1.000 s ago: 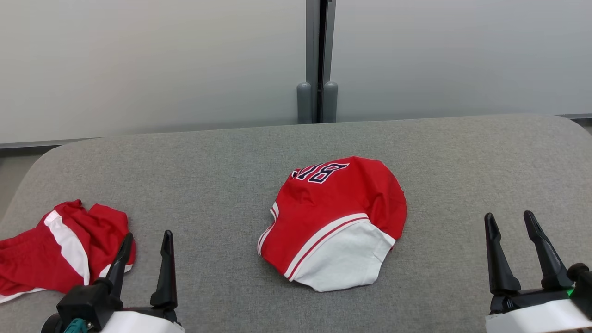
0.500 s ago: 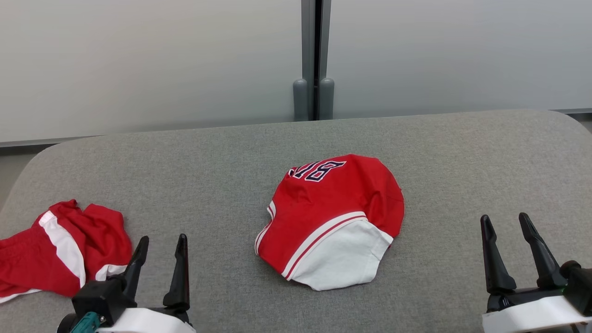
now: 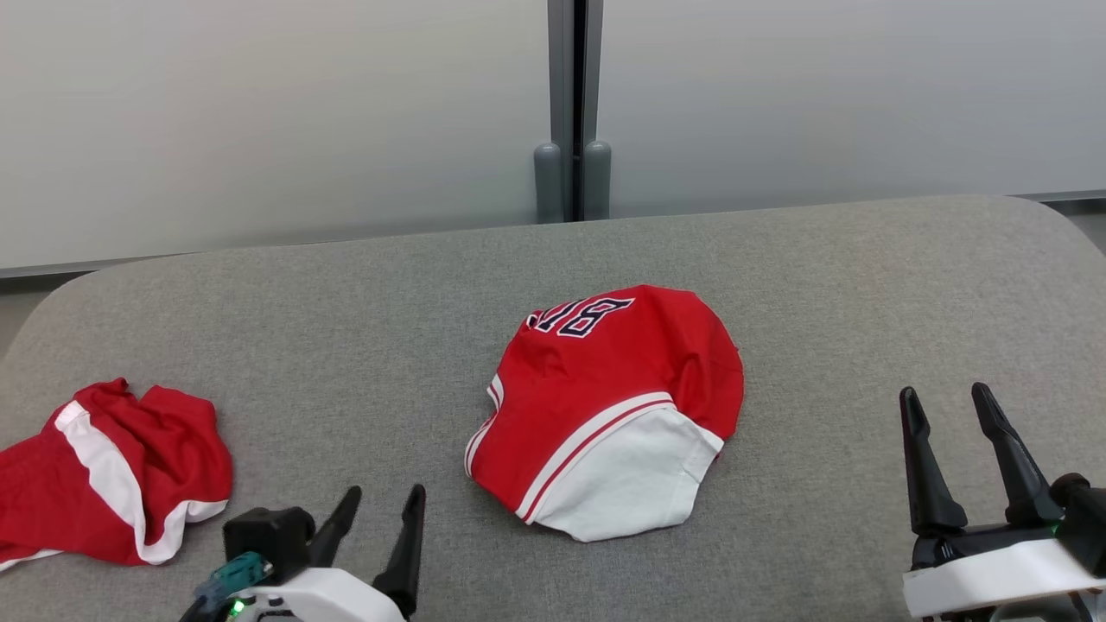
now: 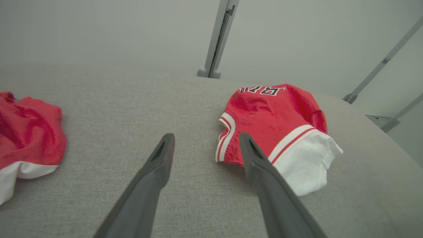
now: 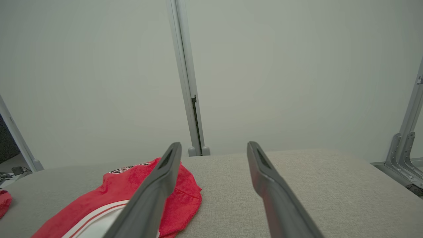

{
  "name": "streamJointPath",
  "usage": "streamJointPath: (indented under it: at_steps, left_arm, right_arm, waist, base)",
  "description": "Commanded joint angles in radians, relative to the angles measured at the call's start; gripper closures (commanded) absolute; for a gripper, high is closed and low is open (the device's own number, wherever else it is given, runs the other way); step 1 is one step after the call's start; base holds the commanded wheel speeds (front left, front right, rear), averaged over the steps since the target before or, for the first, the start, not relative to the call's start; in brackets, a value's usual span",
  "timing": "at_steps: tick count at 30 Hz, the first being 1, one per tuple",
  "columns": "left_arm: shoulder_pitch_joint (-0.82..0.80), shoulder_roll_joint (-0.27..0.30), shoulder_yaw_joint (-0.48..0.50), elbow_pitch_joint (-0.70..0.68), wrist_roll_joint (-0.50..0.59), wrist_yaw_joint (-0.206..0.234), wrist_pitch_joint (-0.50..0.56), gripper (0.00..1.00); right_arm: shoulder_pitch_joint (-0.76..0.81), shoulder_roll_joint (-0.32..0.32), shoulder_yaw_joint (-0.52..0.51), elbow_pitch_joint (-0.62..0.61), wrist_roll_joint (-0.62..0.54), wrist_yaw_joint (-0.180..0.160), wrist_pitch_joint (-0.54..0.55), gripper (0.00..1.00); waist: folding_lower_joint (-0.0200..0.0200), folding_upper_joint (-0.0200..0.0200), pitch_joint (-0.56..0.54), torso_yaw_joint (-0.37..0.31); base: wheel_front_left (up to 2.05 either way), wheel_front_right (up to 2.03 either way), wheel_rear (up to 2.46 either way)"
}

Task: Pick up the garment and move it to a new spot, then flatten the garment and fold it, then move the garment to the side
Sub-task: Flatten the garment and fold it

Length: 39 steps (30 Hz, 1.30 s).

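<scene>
A grey padded table (image 3: pixel 346 328) bears the red-and-white garment (image 3: pixel 605 389), bunched at its centre. A second red garment (image 3: pixel 121 466) lies at the left edge. The left gripper (image 3: pixel 385 494) and right gripper (image 3: pixel 943 394) hover at the near side, jaws spread and empty.

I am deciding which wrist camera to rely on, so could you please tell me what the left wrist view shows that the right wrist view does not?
Left wrist view: the open left pincer, the jersey's white hem in full, and the white edge of a crumpled red garment. Right wrist view: the open right pincer and a dark gap beside the wall at the left edge. Both: the numbered red jersey, the grey table and the post between the wall panels.
</scene>
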State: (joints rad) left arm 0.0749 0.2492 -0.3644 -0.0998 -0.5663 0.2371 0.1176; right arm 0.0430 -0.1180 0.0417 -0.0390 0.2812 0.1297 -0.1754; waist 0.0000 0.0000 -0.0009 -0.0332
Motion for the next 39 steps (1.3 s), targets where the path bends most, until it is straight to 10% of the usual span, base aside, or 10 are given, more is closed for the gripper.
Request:
streamJointPath:
  at_steps: [1, 13, 26, 27, 28, 29, 30, 39]
  left_arm:
    - [-0.009, 0.012, -0.002, 0.003, 0.0, -0.005, 0.007, 0.0]
    - [-0.106, -0.07, -0.1, 0.156, -0.194, -0.06, 0.352, 0.0]
    - [-0.257, -0.126, -0.078, 0.372, -0.24, -0.136, 0.312, 0.0]
    - [-0.265, -0.127, -0.076, 0.381, -0.242, -0.143, 0.306, 0.13]
    - [-0.271, -0.127, -0.076, 0.389, -0.243, -0.149, 0.302, 0.63]
    - [-0.276, -0.124, -0.08, 0.393, -0.239, -0.157, 0.299, 0.63]
    - [-0.278, -0.124, -0.083, 0.393, -0.239, -0.163, 0.297, 1.0]
    - [-0.221, -0.039, -0.086, 0.185, -0.245, -0.158, 0.371, 1.0]
  right_arm:
    - [-0.007, -0.003, -0.005, 0.001, 0.002, 0.002, 0.004, 0.0]
    - [-0.065, -0.013, 0.018, 0.007, -0.003, 0.002, 0.021, 0.0]
    - [-0.107, -0.01, 0.039, 0.041, 0.009, 0.002, -0.005, 0.0]
    - [-0.107, -0.009, 0.037, 0.043, 0.008, 0.002, -0.005, 0.0]
    - [-0.106, -0.009, 0.035, 0.045, 0.007, 0.002, -0.009, 0.0]
    - [-0.104, -0.008, 0.032, 0.048, 0.006, 0.002, -0.011, 0.0]
    - [-0.1, -0.007, 0.027, 0.05, 0.005, 0.002, -0.014, 0.0]
    - [-0.062, 0.009, 0.012, 0.059, -0.001, 0.002, -0.017, 0.0]
  waist:
    - [0.0, 0.0, 0.001, -0.002]
    - [0.0, 0.0, 0.081, -0.072]
    - [0.0, 0.0, 0.121, -0.157]
    - [0.0, 0.0, 0.12, -0.157]
    - [0.0, 0.0, 0.119, -0.156]
    - [0.0, 0.0, 0.117, -0.153]
    - [0.0, 0.0, 0.115, -0.147]
    - [0.0, 0.0, 0.069, -0.056]
  base:
    - [0.0, 0.0, 0.0]
    - [0.0, 0.0, 0.0]
    - [0.0, 0.0, 0.0]
    - [0.0, 0.0, 0.0]
    - [0.0, 0.0, 0.0]
    - [0.0, 0.0, 0.0]
    - [0.0, 0.0, 0.0]
    - [0.0, 0.0, 0.0]
